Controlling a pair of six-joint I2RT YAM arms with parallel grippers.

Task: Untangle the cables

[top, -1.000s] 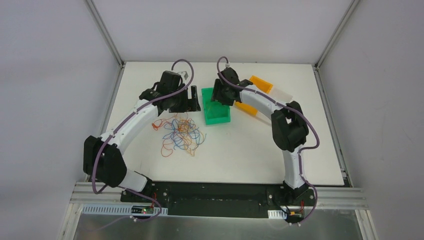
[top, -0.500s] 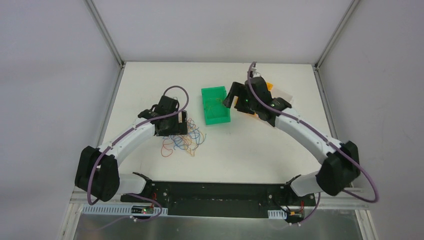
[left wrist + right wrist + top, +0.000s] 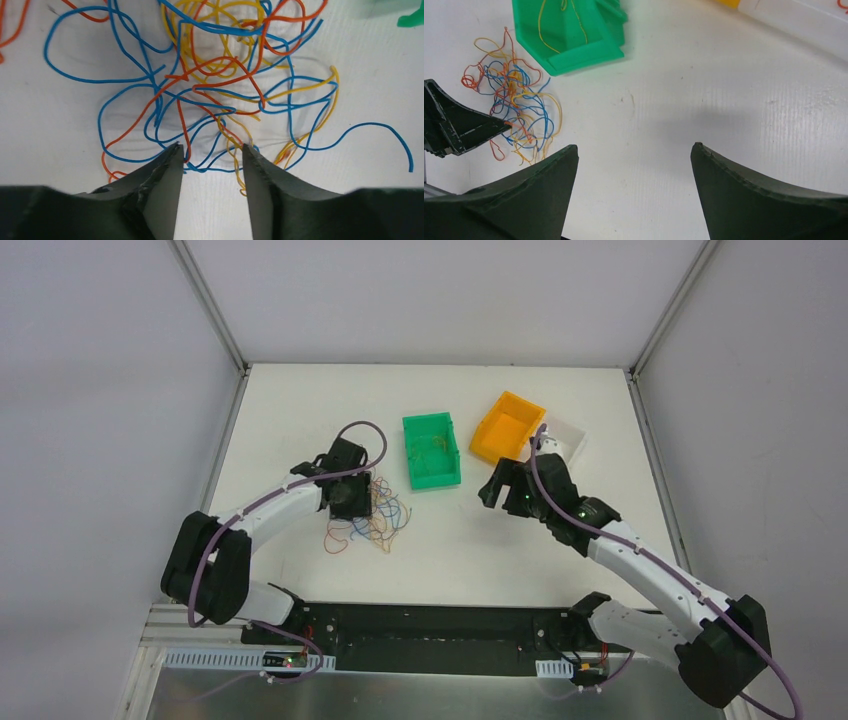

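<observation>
The cables (image 3: pixel 368 520) lie in a loose tangle of orange, blue and yellow strands on the white table, left of centre. My left gripper (image 3: pixel 353 499) is down at the pile's left edge. In the left wrist view the left gripper (image 3: pixel 211 150) is open, with its tips at the near edge of the cables (image 3: pixel 260 105) and blue, orange and yellow strands lying between them. My right gripper (image 3: pixel 500 486) hangs over bare table right of centre. It is open and empty in the right wrist view (image 3: pixel 634 147), where the cables (image 3: pixel 514 105) show at the left.
A green bin (image 3: pixel 428 419) stands behind the pile, with thin yellow-green strands inside it in the right wrist view (image 3: pixel 574 60). An orange bin (image 3: pixel 508 427) and a white bin (image 3: pixel 568 436) stand at the back right.
My right arm has drawn back from the green bin toward the near right, uncovering the orange bin. My left gripper has come nearer and lower, onto the pile's edge.
</observation>
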